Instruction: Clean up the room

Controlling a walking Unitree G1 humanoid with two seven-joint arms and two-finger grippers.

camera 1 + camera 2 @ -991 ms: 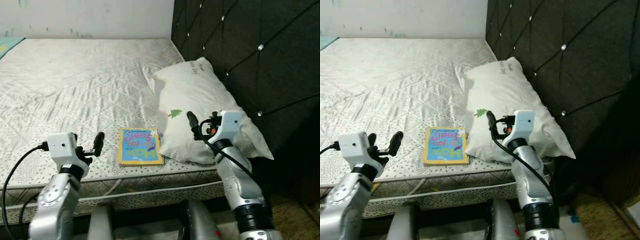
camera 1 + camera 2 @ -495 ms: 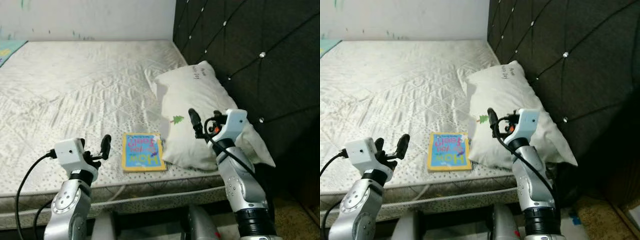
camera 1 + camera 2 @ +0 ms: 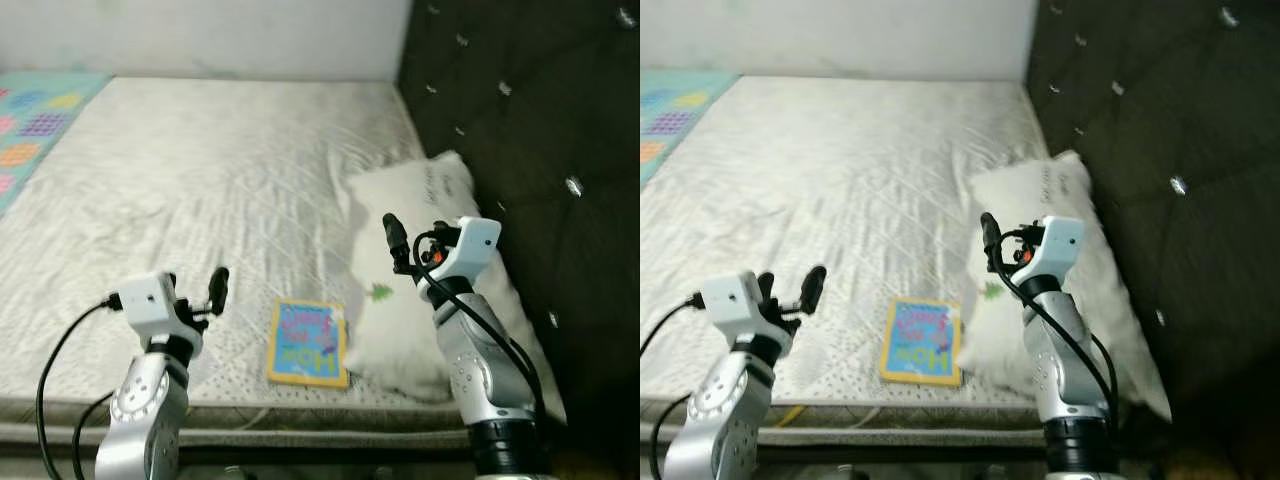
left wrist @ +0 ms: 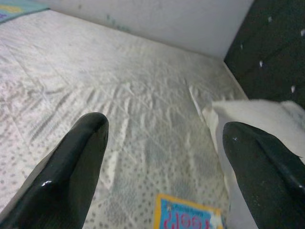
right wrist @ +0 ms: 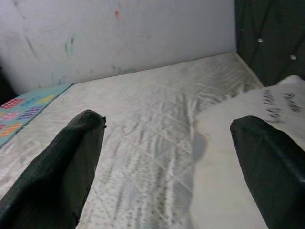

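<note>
So the scene is a bare quilted mattress (image 3: pixel 230 170) with a dark tufted headboard (image 3: pixel 520 110) along the robot's right side and a pale wall at the far end. No boxes or bins here, the mattress is the thing holding stuff: a white pillow (image 3: pixel 440 200) lying up against the headboard, with a little green tree print and some small writing on it, and a thin kids' book (image 3: pixel 308 342) lying flat near the front edge, just beside the pillow's near end. The book has a yellow border, a blue cover and colourful lettering, looks upside down from the robot's side. There's also a colourful mat (image 3: pixel 35 120) with squares off at the far left. Left gripper (image 4: pixel 164 157) hangs above the front edge of the mattress left of the book, fingers spread wide, nothing in them. Right gripper (image 5: pixel 176 157) is up over the near part of the pillow, fingers also spread apart and holding nothing. Whole picture is a bit blurry.
</note>
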